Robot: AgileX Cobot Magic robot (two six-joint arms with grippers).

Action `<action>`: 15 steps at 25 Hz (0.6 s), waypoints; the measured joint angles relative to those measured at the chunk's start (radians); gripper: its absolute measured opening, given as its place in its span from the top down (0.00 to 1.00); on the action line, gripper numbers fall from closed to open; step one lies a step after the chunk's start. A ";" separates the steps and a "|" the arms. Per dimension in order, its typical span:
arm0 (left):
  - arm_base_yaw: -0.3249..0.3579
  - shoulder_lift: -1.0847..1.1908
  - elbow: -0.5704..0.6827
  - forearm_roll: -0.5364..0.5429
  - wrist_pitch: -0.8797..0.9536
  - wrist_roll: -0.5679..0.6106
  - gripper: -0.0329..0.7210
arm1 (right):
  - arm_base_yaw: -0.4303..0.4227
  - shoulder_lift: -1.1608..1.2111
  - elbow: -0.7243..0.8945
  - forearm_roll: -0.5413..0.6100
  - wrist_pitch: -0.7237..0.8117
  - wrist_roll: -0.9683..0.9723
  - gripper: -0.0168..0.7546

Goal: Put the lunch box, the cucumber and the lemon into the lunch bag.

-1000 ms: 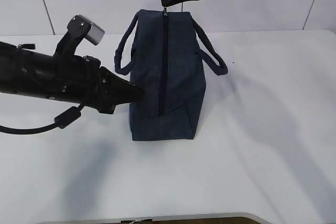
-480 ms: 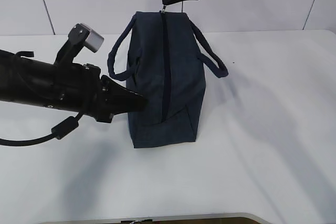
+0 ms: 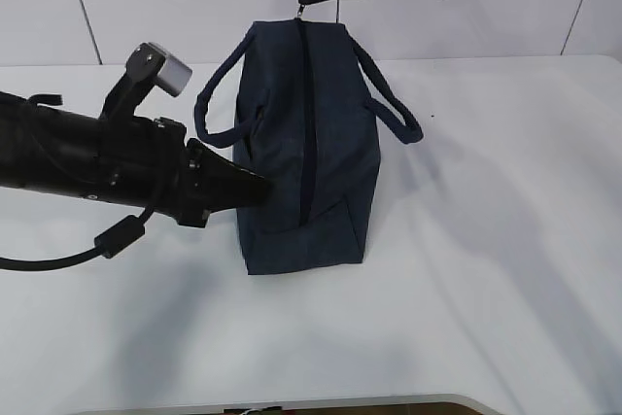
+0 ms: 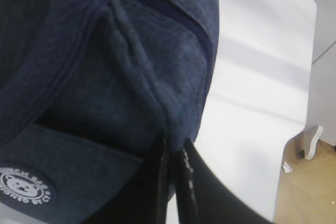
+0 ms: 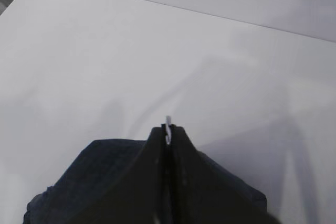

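A dark navy lunch bag [image 3: 306, 143] stands zipped shut on the white table [image 3: 486, 240]. At the bag's far end, the right gripper [image 3: 303, 9] is pinched closed on the silver zipper pull [image 5: 168, 128]. At the bag's near left corner, the left gripper [image 3: 260, 189] is clamped shut on a fold of fabric beside the round white logo [image 4: 23, 186]. Since half a second ago, the bag's left handle [image 3: 216, 99] has shifted slightly outward; both grippers have barely moved.

- Exterior view looks down at a slant across the table [image 3: 505, 240], toward twelve o'clock.
- Left wrist view presses close against the lunch bag [image 4: 105, 77].
- Right wrist view looks down from above; both wrist views share that bag.
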 joint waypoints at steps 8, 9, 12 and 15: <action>0.000 0.000 0.000 0.000 0.000 0.000 0.98 | -0.002 0.087 -0.098 0.000 -0.001 0.000 0.97; 0.000 0.000 0.000 0.000 0.000 0.000 0.98 | -0.002 0.096 -0.111 0.000 -0.001 0.000 0.97; 0.000 0.000 0.000 0.000 0.000 0.000 0.98 | -0.004 0.128 -0.145 0.002 -0.003 0.000 0.97; 0.000 0.000 0.000 0.000 0.000 0.000 0.98 | -0.006 0.149 -0.155 0.002 -0.010 0.000 0.97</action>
